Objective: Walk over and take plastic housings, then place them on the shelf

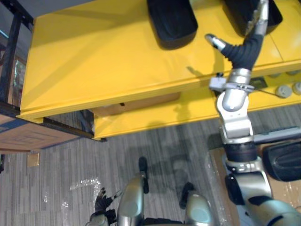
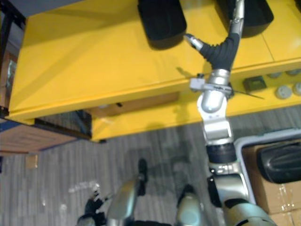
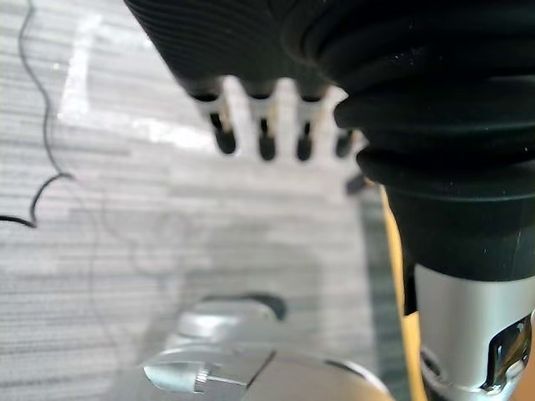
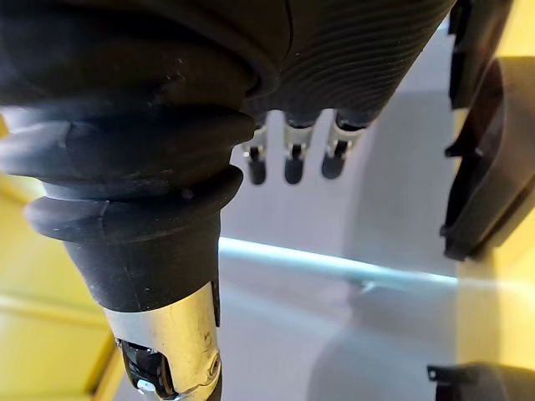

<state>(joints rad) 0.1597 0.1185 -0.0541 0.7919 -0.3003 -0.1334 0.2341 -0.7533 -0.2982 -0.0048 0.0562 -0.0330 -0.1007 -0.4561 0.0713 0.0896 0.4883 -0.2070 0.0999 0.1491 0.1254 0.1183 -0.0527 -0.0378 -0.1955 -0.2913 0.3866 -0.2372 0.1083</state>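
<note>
Over the yellow shelf (image 1: 94,56) at 12 o'clock, the robot's right hand (image 1: 247,47) reaches with fingers straight and thumb splayed, gripping nothing. Its fingertips lie over a black plastic housing (image 1: 237,16) at 1 o'clock; whether they touch it cannot be told. A second housing (image 1: 171,19) sits on the same shelf at 12 o'clock, well apart from the first, and a third housing (image 1: 282,160) waits on cardboard at 4 o'clock. The left hand (image 1: 101,203) hangs low at 7 o'clock above the grey floor (image 1: 164,150), fingers relaxed and spread, empty. The housings look like thin moulded shells: probably light, stiff and glossy enough to slip. The raised rim seems the surest hold, with fingers hooked under the lip and the thumb on top, since a hard squeeze across the middle might flex the shell.
</note>
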